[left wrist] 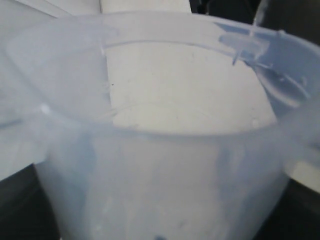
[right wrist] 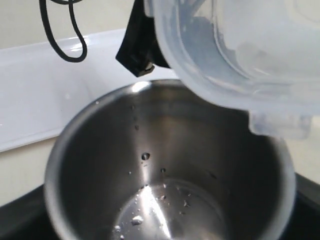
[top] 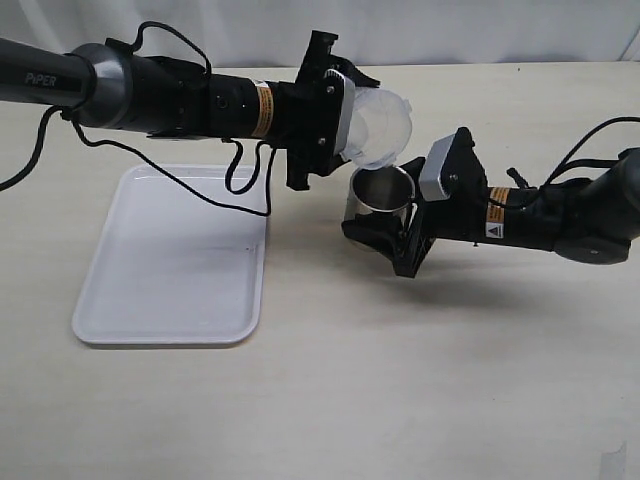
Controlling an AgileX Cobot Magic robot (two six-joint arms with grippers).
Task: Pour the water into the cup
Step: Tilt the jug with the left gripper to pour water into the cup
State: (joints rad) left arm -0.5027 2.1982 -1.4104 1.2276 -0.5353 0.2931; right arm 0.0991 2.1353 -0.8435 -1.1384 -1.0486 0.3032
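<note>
In the exterior view the left arm reaches in from the left, and the left gripper (top: 345, 115) is clamped on a clear plastic jug (top: 385, 128), which is tipped over with its mouth pointing down toward the cup (top: 378, 192). The cup stands upright near the middle of the table (top: 330, 400), just below the jug's rim, and the right gripper (top: 390, 225) is closed around its lower part from the right. Whether the cup's base touches the table I cannot tell. A white tray (top: 170, 265) lies flat to the left of the cup, under the left arm, and a black cable (top: 235, 180) hangs in a loop above the tray's far edge. In the left wrist view the jug (left wrist: 160, 165) fills nearly the whole picture, cloudy and close. A pale surface shows through its open mouth, and the dark fingers show at the lower left and lower right edges. In the right wrist view the cup (right wrist: 90, 165) opens toward the camera, shiny inside, with small drops (right wrist: 145, 156) on its wall and a wet bottom. The jug (right wrist: 235, 55) hangs over the cup's far rim with its lip just above the rim. Behind them lie the tray (right wrist: 35, 95) and the cable (right wrist: 62, 35).
</note>
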